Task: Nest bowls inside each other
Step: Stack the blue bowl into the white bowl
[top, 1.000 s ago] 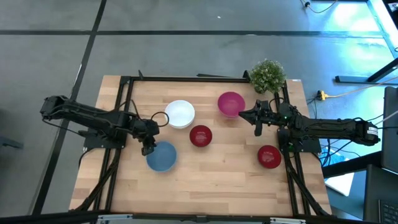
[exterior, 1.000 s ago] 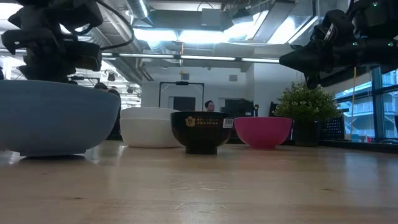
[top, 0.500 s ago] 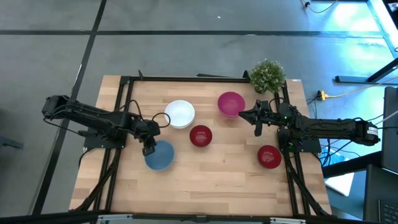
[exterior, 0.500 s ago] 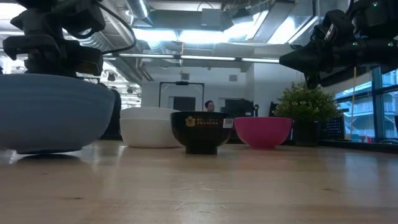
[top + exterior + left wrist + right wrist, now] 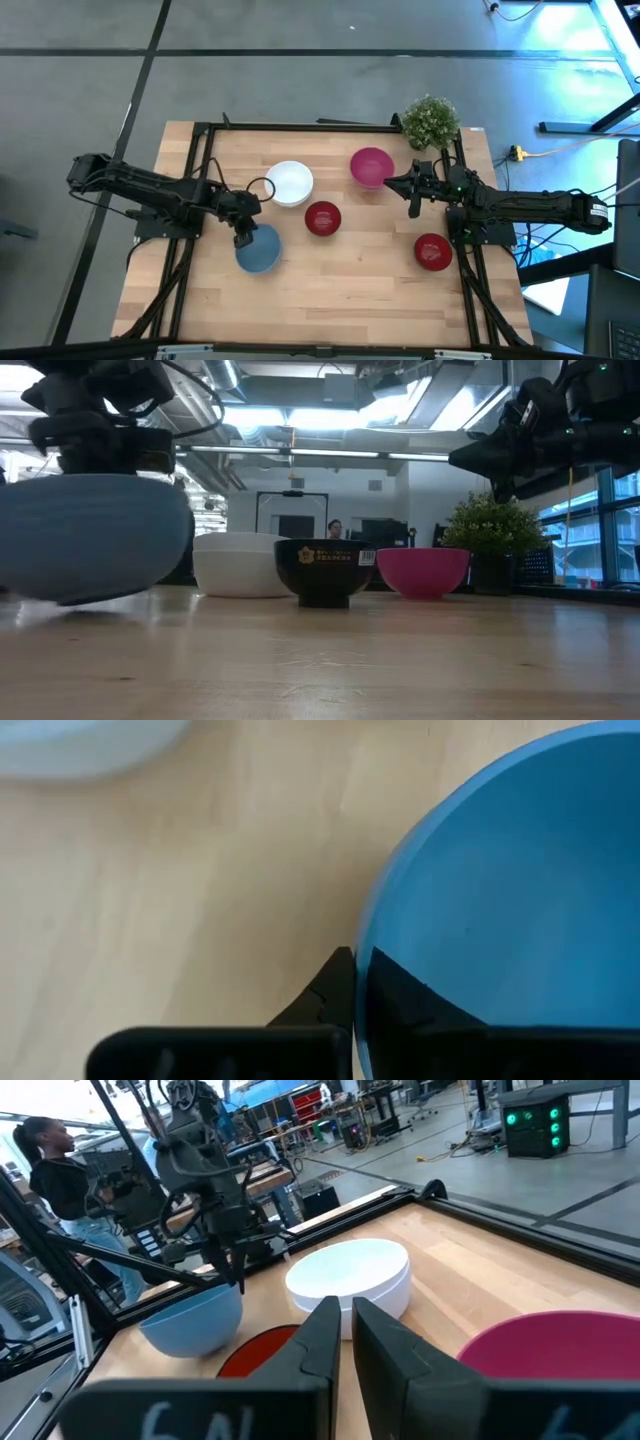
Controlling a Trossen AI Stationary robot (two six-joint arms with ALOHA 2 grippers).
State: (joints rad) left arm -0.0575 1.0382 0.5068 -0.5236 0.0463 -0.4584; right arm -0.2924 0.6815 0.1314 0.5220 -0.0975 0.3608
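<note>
My left gripper (image 5: pixel 243 237) is shut on the rim of the blue bowl (image 5: pixel 259 251) at the table's left middle. In the low view the blue bowl (image 5: pixel 90 535) is tilted, just above the table. A white bowl (image 5: pixel 289 183), a dark red bowl (image 5: pixel 322 218) and a magenta bowl (image 5: pixel 372 167) stand on their bases farther back. A second dark red bowl (image 5: pixel 433 251) stands at the right. My right gripper (image 5: pixel 414 192) is shut and empty, in the air just right of the magenta bowl. My left gripper pinches the blue bowl's rim (image 5: pixel 362 982) on the bowl's far-left side, one finger (image 5: pixel 400 1005) inside the bowl and one finger (image 5: pixel 335 985) outside. The fingers come from above, pointing down. The bowl hangs tilted below them, barely off the table.
A small green potted plant (image 5: pixel 431 120) stands at the far right corner. Black frame rails (image 5: pixel 300 127) run along the table's far edge and sides. Bare wood lies along the near edge (image 5: pixel 340 300). People show in the room beyond the table.
My left gripper has closed on the blue bowl. The bowl stood flat on its base and is now tipped and raised slightly off the table, in nearly the same spot.
</note>
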